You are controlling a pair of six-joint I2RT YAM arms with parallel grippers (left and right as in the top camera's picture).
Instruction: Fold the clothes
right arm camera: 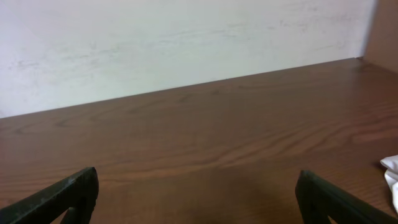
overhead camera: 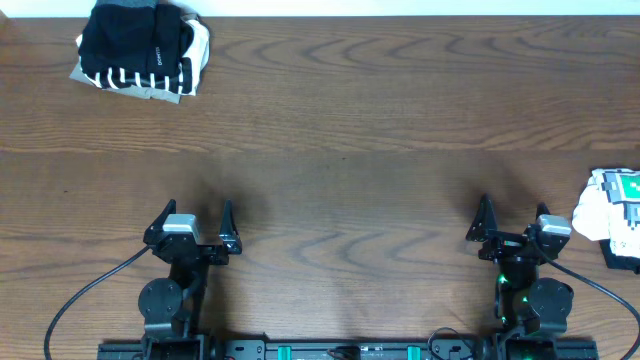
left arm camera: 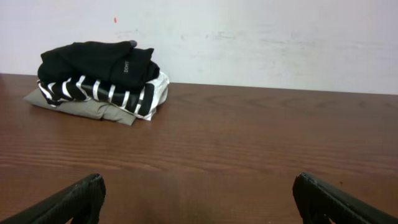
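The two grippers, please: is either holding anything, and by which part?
Nothing is held: the black left gripper and black right gripper stand open, empty.

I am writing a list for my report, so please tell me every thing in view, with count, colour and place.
table: one, brown wood, under everything
wall: one, white, behind the table's far edge
pile of clothes: one, black over black-and-white striped and beige, far left corner
white shirt: one, white with green print, right edge of the table
cables: two, black, near edge by the arm bases
left pincer: one, black, open and empty, near left
right pincer: one, black, open and empty, near right
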